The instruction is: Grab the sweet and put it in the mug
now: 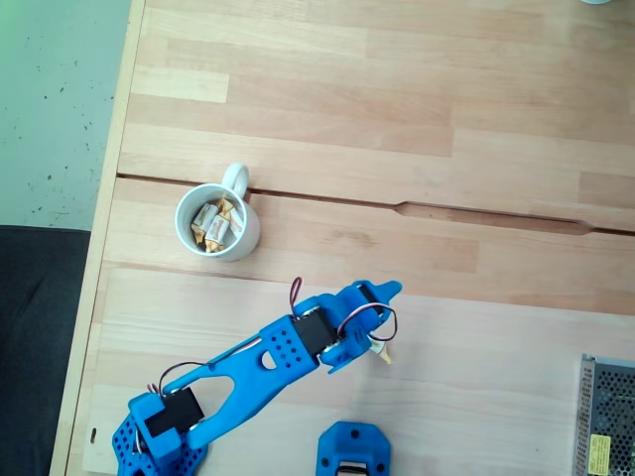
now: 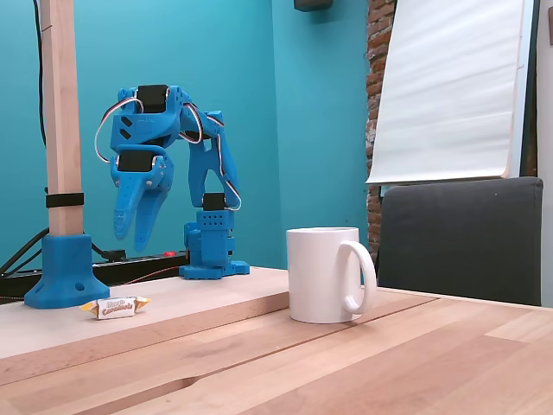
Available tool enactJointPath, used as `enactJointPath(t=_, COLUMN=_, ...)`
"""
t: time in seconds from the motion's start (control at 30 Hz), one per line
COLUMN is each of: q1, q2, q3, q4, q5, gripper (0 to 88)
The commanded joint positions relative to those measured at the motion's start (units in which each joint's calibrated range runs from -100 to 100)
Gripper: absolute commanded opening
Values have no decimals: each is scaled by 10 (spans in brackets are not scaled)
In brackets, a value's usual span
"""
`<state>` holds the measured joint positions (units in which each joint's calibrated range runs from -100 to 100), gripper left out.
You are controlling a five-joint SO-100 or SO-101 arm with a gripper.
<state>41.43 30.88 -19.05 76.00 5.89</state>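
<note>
- My gripper [image 2: 134, 232] hangs above the surface [image 1: 417, 99], tips pointing down, holding nothing; in the low fixed view its two blue fingers lie close together with only a thin gap, so I read it as nearly closed.
- In the fixed view from above, my gripper [image 1: 382, 349] sits toward the bottom edge of the surface, a little right of the middle, with my blue arm [image 1: 248, 367] running back to the bottom left corner.
- The sweet [image 2: 115, 306] lies flat on the surface in the low fixed view, white wrapper with yellow-gold twisted ends, just right of the blue clamp foot [image 2: 66, 270] that holds a wooden post [image 2: 60, 112].
- The sweet is below my gripper and apart from it in the low fixed view; in the view from above, a pale bit [image 1: 381, 351] shows at my gripper tip, and I cannot tell whether that is the same sweet.
- The mug [image 1: 218, 220] stands upright near the left edge of the surface in the view from above, handle pointing toward the far edge, well apart from my gripper.
- Several wrapped sweets [image 1: 216, 224] of the same kind already lie inside the mug.
- In the low fixed view the mug [image 2: 325, 273] stands right of the sweet, its handle turned to the right.
- A metal mesh box [image 1: 607, 416] shows at the bottom right corner in the view from above.
</note>
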Motion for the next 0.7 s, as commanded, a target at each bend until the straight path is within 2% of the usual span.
enactJointPath(t=0.0, q1=-2, q2=-9, q3=-4, q4=-4, q5=-1, gripper=286)
enactJointPath(t=0.53, q1=-2, q2=44, q3=1, q4=5, q5=3, gripper=286)
enactJointPath(t=0.67, q1=-2, q2=44, q3=-1, q4=42, q5=4, gripper=286)
